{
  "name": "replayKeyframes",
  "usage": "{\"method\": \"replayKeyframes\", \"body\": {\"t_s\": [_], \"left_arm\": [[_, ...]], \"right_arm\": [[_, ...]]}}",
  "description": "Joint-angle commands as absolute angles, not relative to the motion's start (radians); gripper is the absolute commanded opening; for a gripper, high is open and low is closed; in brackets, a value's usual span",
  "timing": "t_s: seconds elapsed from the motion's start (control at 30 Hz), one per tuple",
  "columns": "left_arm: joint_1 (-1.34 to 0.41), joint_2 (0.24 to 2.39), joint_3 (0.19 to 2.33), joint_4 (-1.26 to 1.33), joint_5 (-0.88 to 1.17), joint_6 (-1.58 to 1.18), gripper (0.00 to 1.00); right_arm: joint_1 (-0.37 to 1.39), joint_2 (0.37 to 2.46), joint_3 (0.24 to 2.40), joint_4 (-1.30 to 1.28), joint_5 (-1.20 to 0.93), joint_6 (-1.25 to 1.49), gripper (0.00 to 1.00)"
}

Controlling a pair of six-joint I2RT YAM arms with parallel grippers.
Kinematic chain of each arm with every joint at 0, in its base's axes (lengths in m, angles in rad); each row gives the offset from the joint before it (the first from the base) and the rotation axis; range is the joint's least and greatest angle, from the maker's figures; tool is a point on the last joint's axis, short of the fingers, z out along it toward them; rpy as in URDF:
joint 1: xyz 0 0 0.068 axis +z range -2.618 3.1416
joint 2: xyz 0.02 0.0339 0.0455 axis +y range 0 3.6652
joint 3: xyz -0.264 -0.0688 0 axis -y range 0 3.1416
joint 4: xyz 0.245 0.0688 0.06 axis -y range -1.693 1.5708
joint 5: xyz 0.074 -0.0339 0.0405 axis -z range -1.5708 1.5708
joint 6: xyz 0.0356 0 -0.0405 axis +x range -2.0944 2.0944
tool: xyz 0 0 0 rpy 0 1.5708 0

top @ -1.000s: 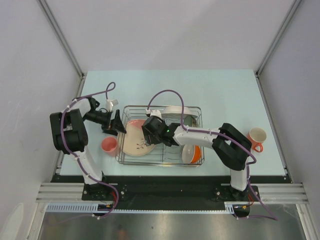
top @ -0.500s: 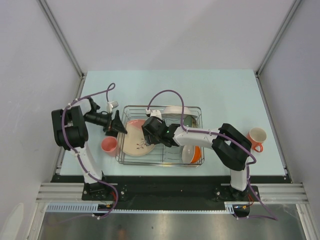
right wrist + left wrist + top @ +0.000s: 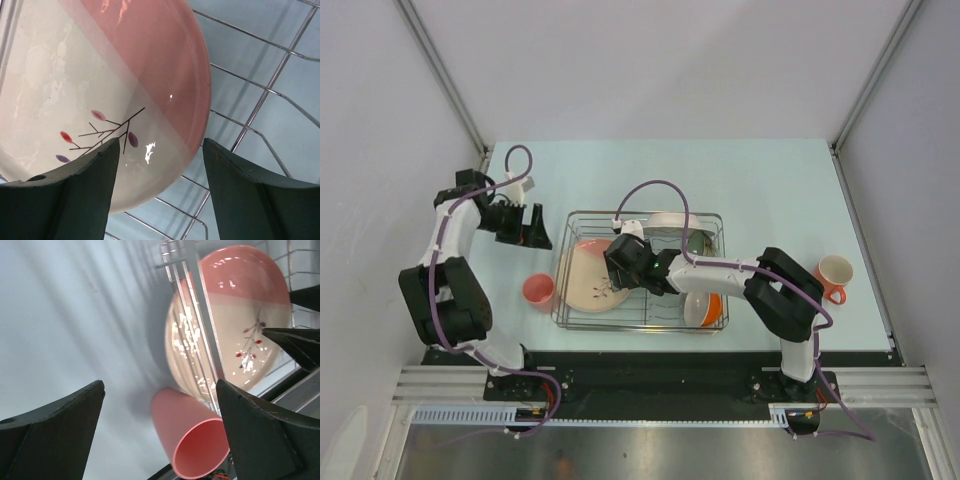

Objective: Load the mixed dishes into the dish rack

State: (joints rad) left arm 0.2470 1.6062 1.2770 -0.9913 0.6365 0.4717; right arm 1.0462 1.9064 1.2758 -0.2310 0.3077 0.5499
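right hand point(image 3: 160, 150) fingers apart over the plate point(image 3: 585, 280) at the dish rack's point(image 3: 712, 222) left end, left hand point(image 3: 160, 387) wide open too. a clumsy nudge might tip it onto the cup point(image 3: 538, 290) on the desk.

The silver wire rack point(image 3: 640, 312) sat mid-desk. A round plate point(image 3: 590, 277), pink and cream with a twig pattern, leaned in its left end. A white plate point(image 3: 670, 220) lay at its far side, and an orange bowl point(image 3: 705, 307), white inside, stood tilted in its near right corner. A coral cup point(image 3: 538, 291) sat just left of the rack, an orange mug point(image 3: 834, 276) well right of it
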Motion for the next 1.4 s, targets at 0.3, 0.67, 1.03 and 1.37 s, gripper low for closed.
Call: {"method": "replayKeyframes", "body": {"t_s": [0.3, 0.67, 1.03, 1.37], "left_arm": [[0.279, 1.552, 1.030, -0.668, 0.244, 0.477, 1.00], [0.144, 1.623, 0.963, -0.548, 0.161, 0.417, 1.00], [0.069, 1.674, 0.966, -0.535, 0.179, 0.400, 1.00], [0.014, 1.674, 0.943, -0.543, 0.176, 0.384, 1.00]], "right_arm": [[1.048, 1.931, 1.204, -0.232, 0.268, 0.614, 0.72], [1.049, 1.921, 1.169, -0.206, 0.272, 0.647, 0.72], [1.045, 1.873, 1.101, -0.106, 0.267, 0.667, 0.72], [1.045, 1.848, 1.074, -0.023, 0.215, 0.652, 0.67]]}}
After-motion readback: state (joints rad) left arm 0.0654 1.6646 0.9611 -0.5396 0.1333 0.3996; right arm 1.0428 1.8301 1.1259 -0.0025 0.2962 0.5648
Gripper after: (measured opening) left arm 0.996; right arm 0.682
